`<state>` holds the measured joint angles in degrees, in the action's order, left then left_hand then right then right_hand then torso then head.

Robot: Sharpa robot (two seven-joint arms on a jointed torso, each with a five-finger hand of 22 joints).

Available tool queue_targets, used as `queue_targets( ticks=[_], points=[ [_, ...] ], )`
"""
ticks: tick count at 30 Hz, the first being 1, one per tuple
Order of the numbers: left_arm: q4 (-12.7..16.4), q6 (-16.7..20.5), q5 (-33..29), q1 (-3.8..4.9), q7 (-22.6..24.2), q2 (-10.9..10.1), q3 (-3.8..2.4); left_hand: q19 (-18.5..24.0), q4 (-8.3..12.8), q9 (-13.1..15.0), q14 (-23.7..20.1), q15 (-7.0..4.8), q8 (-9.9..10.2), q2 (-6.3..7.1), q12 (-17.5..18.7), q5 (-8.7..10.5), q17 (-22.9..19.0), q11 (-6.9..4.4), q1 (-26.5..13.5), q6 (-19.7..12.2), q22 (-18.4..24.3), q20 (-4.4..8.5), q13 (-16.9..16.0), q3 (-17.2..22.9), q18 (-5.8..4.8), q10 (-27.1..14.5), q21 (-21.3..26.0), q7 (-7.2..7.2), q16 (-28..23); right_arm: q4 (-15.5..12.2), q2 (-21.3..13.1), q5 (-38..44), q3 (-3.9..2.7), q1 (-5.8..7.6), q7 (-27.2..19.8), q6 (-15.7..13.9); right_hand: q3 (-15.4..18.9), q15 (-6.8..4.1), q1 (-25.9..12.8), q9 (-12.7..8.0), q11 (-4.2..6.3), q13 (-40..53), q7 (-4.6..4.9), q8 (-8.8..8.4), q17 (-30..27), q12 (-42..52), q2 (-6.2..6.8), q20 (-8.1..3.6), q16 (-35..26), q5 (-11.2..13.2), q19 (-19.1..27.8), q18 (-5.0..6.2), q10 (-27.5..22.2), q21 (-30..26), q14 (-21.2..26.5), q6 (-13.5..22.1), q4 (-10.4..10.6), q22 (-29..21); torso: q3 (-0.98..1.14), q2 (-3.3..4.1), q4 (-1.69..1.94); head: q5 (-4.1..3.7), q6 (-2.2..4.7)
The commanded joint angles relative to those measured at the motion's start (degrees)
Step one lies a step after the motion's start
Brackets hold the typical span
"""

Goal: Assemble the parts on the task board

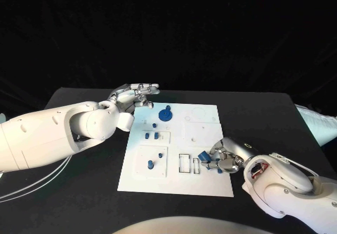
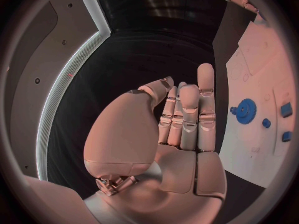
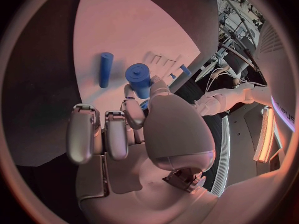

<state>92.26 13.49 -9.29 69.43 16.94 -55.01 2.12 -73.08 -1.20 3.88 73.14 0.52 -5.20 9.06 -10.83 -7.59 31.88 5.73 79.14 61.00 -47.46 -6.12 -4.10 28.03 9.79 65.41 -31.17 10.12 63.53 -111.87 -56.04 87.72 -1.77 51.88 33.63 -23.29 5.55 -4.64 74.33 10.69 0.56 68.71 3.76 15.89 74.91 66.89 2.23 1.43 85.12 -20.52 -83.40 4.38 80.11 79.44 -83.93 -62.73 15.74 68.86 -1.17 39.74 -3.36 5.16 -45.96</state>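
— So what is the right hand point(image 1: 223, 160) doing?
— It holds a blue peg point(image 3: 139, 79) at the white board's point(image 1: 203, 185) five o'clock side, by two slots point(image 1: 189, 163). I think it must go into a hole next.
— And the left hand point(image 1: 133, 95)?
— It holds nothing, fingers straight and close together, off the board's eleven o'clock corner near the blue gear point(image 1: 165, 115). Lots of room there.

The right robot hand point(image 1: 223, 158) hides some of the blue part point(image 1: 203, 157) it grips.
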Motion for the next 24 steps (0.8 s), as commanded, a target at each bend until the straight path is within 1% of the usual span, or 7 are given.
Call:
queue_targets(
  ticks=[1, 4, 7, 10, 15, 18, 24],
  points=[
    [0.2, -1.2, 0.2, 0.03, 0.2, 0.1, -0.03, 0.2, 0.5, 0.0, -0.4, 0.05, -0.2, 0.14, -0.3, -0.24, -0.1, 0.03, 0.0, -0.4, 0.1, 0.07, 0.1, 0.0, 0.60, -0.5, 0.2, -0.02, -0.2, -1.0, 0.1, -3.7, -0.12, 0.15, 0.1, -4.8, 0.1, -0.35, 1.4, 1.7, 0.53, 0.0, -0.35, 0.70, 5.6, -0.1, -2.69, -0.43, 0.4, -0.7, -0.1, -0.31, 0.8, 0.4, -4.5, -0.6, 0.6, 0.0, -0.03, 0.00, 0.02, -0.12, 0.04],
    [0.3, -1.3, 0.2, 0.03, 0.2, 0.1, -0.03, 0.2, 0.5, 0.0, -0.4, 0.05, -0.2, 0.14, -0.3, -0.24, -0.1, 0.03, 0.0, -0.4, 0.1, 0.07, 0.1, 0.0, 0.60, -0.5, 0.2, -0.02, -0.2, -1.2, 0.7, -5.6, -0.21, 0.24, 0.1, -4.4, 0.3, -0.37, 1.2, 1.8, 0.54, 0.0, -0.37, 0.75, 5.7, -0.2, -2.70, -0.45, 0.5, -1.2, -0.1, -0.34, 0.8, 0.4, -4.5, -0.6, 0.7, 0.2, -0.07, 0.03, 0.11, -0.07, -0.03],
    [0.4, -1.3, 0.2, 0.03, 0.2, 0.2, -0.03, 0.2, 0.5, 0.0, -0.4, 0.05, -0.2, 0.14, -0.3, -0.24, -0.1, 0.03, 0.0, -0.4, 0.1, 0.07, 0.1, 0.0, 0.60, -0.5, 0.2, -0.02, -0.2, -1.0, 1.6, -6.9, -0.24, 0.28, 0.2, -3.6, 0.6, -0.37, 0.8, 2.1, 0.55, 0.0, -0.38, 0.79, 5.8, -0.4, -2.84, -0.46, 0.5, -1.7, -0.1, -0.34, 0.8, 0.4, -4.5, -0.5, 0.8, 0.2, -0.09, 0.02, 0.07, -0.05, -0.07],
    [0.4, -1.3, 0.2, 0.03, 0.2, 0.2, -0.03, 0.2, 0.5, 0.0, -0.4, 0.05, -0.2, 0.14, -0.3, -0.24, -0.1, 0.03, 0.0, -0.4, 0.1, 0.07, 0.1, 0.0, 0.60, -0.5, 0.2, -0.02, -0.2, -0.7, 2.7, -8.0, -0.24, 0.30, 0.3, -1.6, 0.9, -0.37, 0.1, 2.3, 0.55, -0.2, -0.37, 0.84, 5.8, -0.8, -3.01, -0.46, 0.5, -2.0, -0.1, -0.36, 0.8, 0.5, -4.5, -0.5, 0.9, 0.3, -0.06, 0.00, 0.08, -0.08, -0.11],
    [0.5, -1.4, 0.2, 0.03, 0.2, 0.3, -0.03, 0.2, 0.5, 0.0, -0.4, 0.05, -0.2, 0.14, -0.3, -0.24, -0.1, 0.03, 0.0, -0.4, 0.1, 0.07, 0.1, 0.0, 0.60, -0.5, 0.2, -0.02, -0.2, 0.1, 4.3, -9.2, -0.22, 0.32, 0.5, 2.1, 2.4, -0.39, -3.3, 3.0, 0.61, -1.2, -0.49, 1.00, 6.0, -2.3, -4.28, -0.45, 0.6, -2.5, -0.2, -0.37, 0.6, 0.5, -4.5, -0.6, 1.0, 0.4, -0.14, -0.01, 0.10, -0.12, -0.17],
    [0.6, -1.4, 0.2, 0.04, 0.1, 0.4, -0.03, 0.2, 0.5, 0.0, -0.4, 0.05, -0.2, 0.14, -0.3, -0.24, -0.1, 0.03, 0.0, -0.4, 0.1, 0.07, 0.1, 0.0, 0.60, -0.5, 0.2, -0.02, -0.2, 0.6, 4.9, -9.3, -0.20, 0.35, 0.6, 3.8, 3.1, -0.46, -4.5, 3.4, 0.71, -2.1, -0.61, 1.14, 6.2, -3.5, -4.65, -0.51, 0.7, -2.7, -0.2, -0.38, 0.4, 0.6, -4.5, -0.8, 1.0, 0.5, -0.14, 0.01, 0.03, -0.02, -0.21],
    [0.7, -1.4, 0.2, 0.04, 0.1, 0.4, -0.03, 0.2, 0.5, 0.0, -0.4, 0.05, -0.2, 0.14, -0.3, -0.24, -0.1, 0.03, 0.0, -0.4, 0.1, 0.07, 0.1, 0.0, 0.60, -0.5, 0.2, -0.02, -0.2, 1.9, 6.4, -9.1, -0.11, 0.40, 0.8, 5.5, 3.6, -0.53, -5.2, 3.7, 0.79, -2.8, -0.72, 1.27, 6.4, -4.4, -4.76, -0.55, 0.8, -2.6, -0.2, -0.38, 0.3, 0.6, -4.5, -0.9, 1.0, 0.5, -0.03, 0.05, -0.02, 0.18, -0.17]
  ],
)
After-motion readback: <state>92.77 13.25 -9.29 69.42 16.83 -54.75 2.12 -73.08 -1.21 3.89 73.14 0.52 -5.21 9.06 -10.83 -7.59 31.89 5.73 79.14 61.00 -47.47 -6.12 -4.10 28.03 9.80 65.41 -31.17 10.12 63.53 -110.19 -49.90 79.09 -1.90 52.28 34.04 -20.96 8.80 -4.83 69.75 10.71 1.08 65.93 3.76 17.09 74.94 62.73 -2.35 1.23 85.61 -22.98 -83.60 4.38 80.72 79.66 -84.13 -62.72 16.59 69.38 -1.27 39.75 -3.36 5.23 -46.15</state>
